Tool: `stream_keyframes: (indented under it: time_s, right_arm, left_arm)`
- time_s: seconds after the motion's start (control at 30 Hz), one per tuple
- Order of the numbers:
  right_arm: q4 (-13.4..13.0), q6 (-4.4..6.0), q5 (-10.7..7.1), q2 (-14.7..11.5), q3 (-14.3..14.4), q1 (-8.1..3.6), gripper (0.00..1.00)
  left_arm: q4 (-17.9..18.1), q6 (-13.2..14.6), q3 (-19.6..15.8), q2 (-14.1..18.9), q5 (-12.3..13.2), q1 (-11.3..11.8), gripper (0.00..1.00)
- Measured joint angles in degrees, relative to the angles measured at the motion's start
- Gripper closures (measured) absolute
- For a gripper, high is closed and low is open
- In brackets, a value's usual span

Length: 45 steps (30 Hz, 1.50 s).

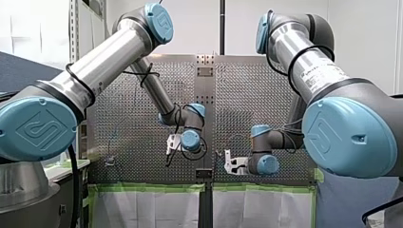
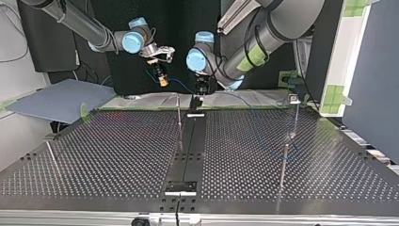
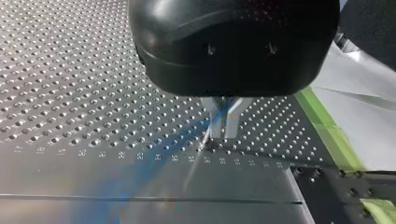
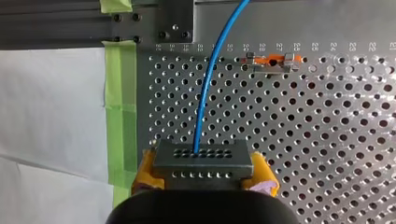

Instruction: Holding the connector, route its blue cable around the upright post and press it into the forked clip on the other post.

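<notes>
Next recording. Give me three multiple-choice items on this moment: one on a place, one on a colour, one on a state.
1. Where is the orange part relative to my right gripper?
A. Held in it.
B. Ahead of it, on a post, beside the cable.
C. On the tape.

2. What colour is the tape at the board's edge?
A. Green.
B. Red.
C. Black.

3. What is my right gripper doing?
A. Open over bare board.
B. Shut on the connector.
C. Shut on the tape.

Key:
1 B: the orange part sits on a post beyond the connector, apart from the cable.
2 A: the strip beside the holes is green.
3 B: the yellow pads clamp the connector's sides.
</notes>
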Motion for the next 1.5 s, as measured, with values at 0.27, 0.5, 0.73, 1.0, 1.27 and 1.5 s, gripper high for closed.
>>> stream_keyframes:
  time_s: [0.27,0.5,0.73,1.0,1.27,1.5]
  right_arm:
    - [-0.27,0.04,0.11,0.00,0.00,0.00,1.00]
    - [-0.34,-0.04,0.11,0.00,0.00,0.00,1.00]
    - [-0.07,-0.25,0.13,0.00,0.03,0.00,1.00]
    - [0.23,-0.68,1.05,0.00,0.05,0.00,1.00]
    - [-0.09,-0.70,1.27,0.02,0.02,-0.27,1.00]
    - [-0.84,-0.47,1.31,0.06,0.00,-1.05,1.00]
  left_arm:
    - [2.07,0.07,-1.20,0.00,1.22,-0.03,1.00]
    - [2.92,0.01,-1.28,-0.01,1.26,0.04,1.00]
    - [4.55,0.22,-1.36,-0.06,-0.73,-0.15,1.00]
    - [5.91,0.32,-1.35,-0.97,-0.77,-0.53,1.00]
    - [7.41,-0.12,-1.31,-3.60,-0.17,-1.04,1.00]
    - [9.46,-0.63,-1.31,-3.76,1.06,-1.46,1.00]
